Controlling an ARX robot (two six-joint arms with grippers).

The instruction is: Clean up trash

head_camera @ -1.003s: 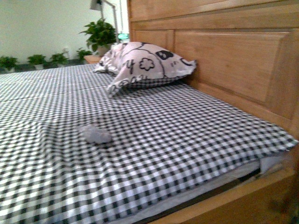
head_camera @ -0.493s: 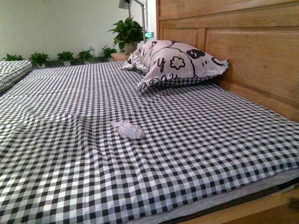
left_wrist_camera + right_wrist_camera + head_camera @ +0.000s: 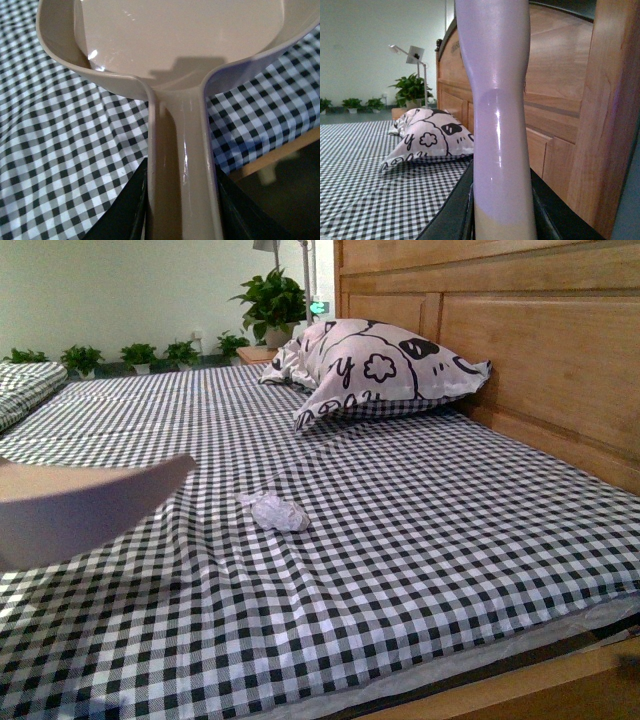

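On the bed (image 3: pixel 420 560), crumpled white trash (image 3: pixel 278 512) is seen.
Dustpan (image 3: pixel 80 505) is pinched by left hand (image 3: pixel 182 210), pale handle (image 3: pixel 497 100) by right hand (image 3: pixel 502 220).

One wad of trash (image 3: pixel 278 511), crumpled and white. One printed pillow (image 3: pixel 385 370). One beige dustpan (image 3: pixel 85 508). One lilac handle (image 3: pixel 499 115), seen only from the right wrist. Two grippers, left gripper (image 3: pixel 182 212) and right gripper (image 3: pixel 502 217), each clamped on one handle. One wooden headboard (image 3: pixel 540 370). One checked sheet (image 3: pixel 420 540). One large potted plant (image 3: pixel 272 305). Five small potted plants (image 3: pixel 82 358) along the wall, as near as can be told. One lamp (image 3: pixel 415 54).
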